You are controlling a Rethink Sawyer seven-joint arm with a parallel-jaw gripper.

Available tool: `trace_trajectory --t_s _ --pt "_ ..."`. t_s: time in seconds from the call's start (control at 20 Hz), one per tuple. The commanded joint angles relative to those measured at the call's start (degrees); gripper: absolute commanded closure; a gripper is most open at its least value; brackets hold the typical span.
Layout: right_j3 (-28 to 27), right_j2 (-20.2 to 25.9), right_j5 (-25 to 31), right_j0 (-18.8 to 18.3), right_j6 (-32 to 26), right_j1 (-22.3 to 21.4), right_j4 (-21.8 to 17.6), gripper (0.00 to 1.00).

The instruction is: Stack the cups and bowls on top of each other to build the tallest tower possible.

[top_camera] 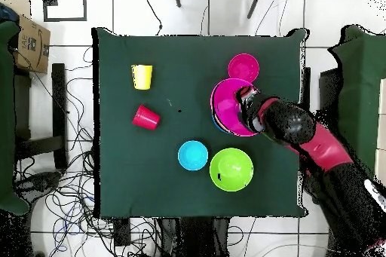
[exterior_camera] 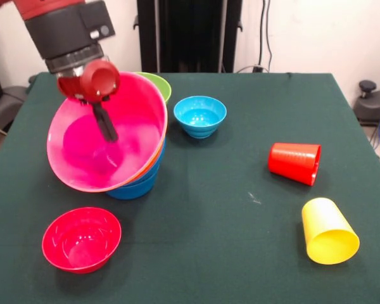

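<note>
sitting on a dark green table point(exterior_camera: 228, 215), and working down from the biggest: red and black arm point(exterior_camera: 63, 25) coming in over the tower point(exterior_camera: 114, 152) at the table's left side in the front view, gripper point(exterior_camera: 106, 130) reaching down inside the pink bowl point(exterior_camera: 82, 158), dark fingers looking close together near the bowl's inner wall but honestly not able to tell whether pinching the rim, gripping anything, or just hanging there. pink bowl tilting hard, mouth facing toward the camera and up rather than straight up, so its axis leaning well off vertical; orange bowl point(exterior_camera: 157, 158) showing only as a thin rim just under it, blue bowls point(exterior_camera: 136, 187) nested at the base and sitting flat. probably mid-placement or straightening, with the key thing being the gripper sitting inside and above the tilted bowl, needing it levelled before anything else goes on. green bowl point(top_camera: 231, 169) standing upright just behind the tower, light-blue bowl point(exterior_camera: 200, 115) upright near the middle, red bowl point(exterior_camera: 82, 239) upright in front of the tower. then the cups, well apart on the other side: yellow cup point(exterior_camera: 328, 231) lying on its side, mouth toward the camera; red cup point(exterior_camera: 294, 163) on its side too, long axis running left-right, mouth to the right. purple cup not showing anywhere.
</note>
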Motion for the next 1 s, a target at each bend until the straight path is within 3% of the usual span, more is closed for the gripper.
trace_trajectory --t_s 0.05,0.1,0.2,0.45,1.0 --pt "0.8 -8.0 29.3 2.5 4.1 -3.8 2.7 1.00" --pt "0.6 -8.5 32.8 2.8 4.8 -4.7 2.9 1.00" --pt "0.3 -9.2 34.4 3.0 5.1 -4.6 2.2 1.00" --pt "-3.1 -10.9 28.8 2.8 4.1 1.5 -1.2 1.00" --pt "-0.4 -11.6 22.5 3.0 3.2 1.6 -0.6 1.00"
